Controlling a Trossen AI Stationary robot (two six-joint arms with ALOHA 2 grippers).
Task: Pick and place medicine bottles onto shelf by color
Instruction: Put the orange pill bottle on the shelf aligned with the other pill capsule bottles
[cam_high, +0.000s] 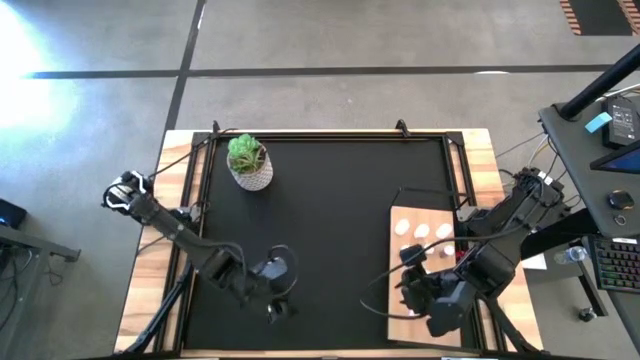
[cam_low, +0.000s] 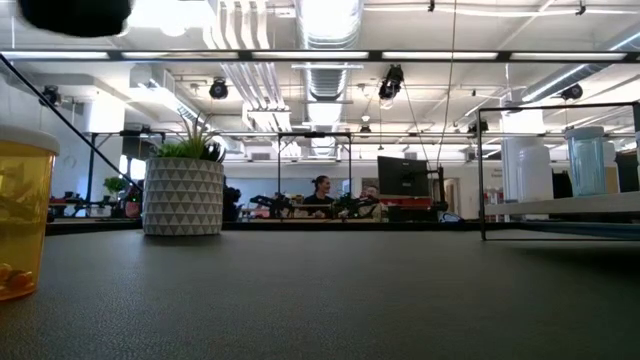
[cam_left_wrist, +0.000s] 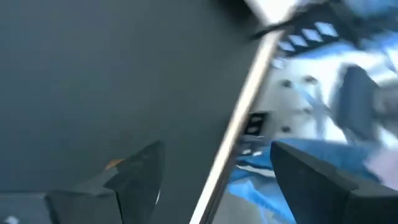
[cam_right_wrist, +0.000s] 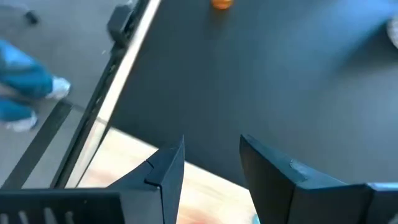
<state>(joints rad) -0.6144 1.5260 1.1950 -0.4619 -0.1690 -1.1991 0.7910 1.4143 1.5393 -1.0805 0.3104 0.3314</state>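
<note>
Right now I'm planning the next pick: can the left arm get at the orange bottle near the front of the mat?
Probably yes. The left claw is open over bare mat, and the orange bottle stands alone.

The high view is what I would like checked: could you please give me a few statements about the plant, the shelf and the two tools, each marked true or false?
1. The potted plant stands on the far left part of the black mat. True.
2. The shelf lies along the mat's left edge. False: the pale board lies at the mat's near right.
3. White-capped bottles stand on the shelf. True.
4. The left tool hangs over the shelf. False: it is over the mat's near middle, fingers apart.
5. The right tool is over the shelf's near part. True.
6. The plant lies tipped over. False: the low view shows it upright.
</note>
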